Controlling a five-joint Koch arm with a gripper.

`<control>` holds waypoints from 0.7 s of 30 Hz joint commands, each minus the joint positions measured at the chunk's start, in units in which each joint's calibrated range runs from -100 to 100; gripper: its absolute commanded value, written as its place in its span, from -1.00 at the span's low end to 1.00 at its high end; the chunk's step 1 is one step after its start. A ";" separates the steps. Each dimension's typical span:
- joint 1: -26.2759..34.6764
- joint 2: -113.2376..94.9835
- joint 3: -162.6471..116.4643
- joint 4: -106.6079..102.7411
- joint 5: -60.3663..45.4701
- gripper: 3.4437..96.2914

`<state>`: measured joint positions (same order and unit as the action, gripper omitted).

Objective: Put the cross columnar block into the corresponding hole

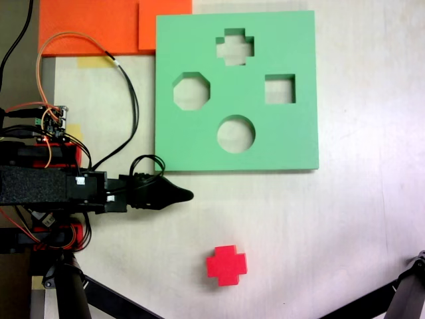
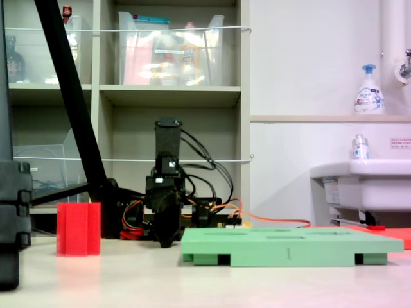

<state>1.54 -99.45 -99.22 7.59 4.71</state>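
Gripper (image 1: 182, 195) looking clenched, empty, hanging near board's lower-left corner in first exterior view. Red cross block (image 1: 226, 264) sitting upright on table (image 1: 358, 232), well apart from plus hole (image 1: 235, 47) in green board (image 1: 292, 133).

Bright red cross columnar block (image 1: 226, 264) showing at lower centre; holed green foam board (image 1: 292, 139) lying above; black gripper (image 1: 180, 195) sitting at left.

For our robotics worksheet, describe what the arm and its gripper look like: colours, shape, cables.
The arm is mostly black, with red parts at its base. Its gripper is black and tapers to a rounded point. Black cables loop over it, orange wires run behind, and a small circuit board sits near the base.
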 commanded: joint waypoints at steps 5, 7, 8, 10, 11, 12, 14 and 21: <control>-0.05 -0.55 -0.78 -6.29 -0.49 -0.03; -0.05 -0.55 -0.78 -6.29 -0.54 -0.03; -0.05 -0.55 -0.78 -6.29 -0.54 -0.03; -0.05 -0.55 -0.78 -6.29 -0.49 -0.03; -0.05 -0.55 -0.78 -6.29 -0.49 -0.03; -0.05 -0.55 -0.78 -6.29 -0.54 -0.03; -0.05 -0.55 -0.78 -6.29 -0.54 -0.03; -0.98 -0.55 -0.78 -6.19 1.42 -0.04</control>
<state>1.29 -99.45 -99.22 7.59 4.81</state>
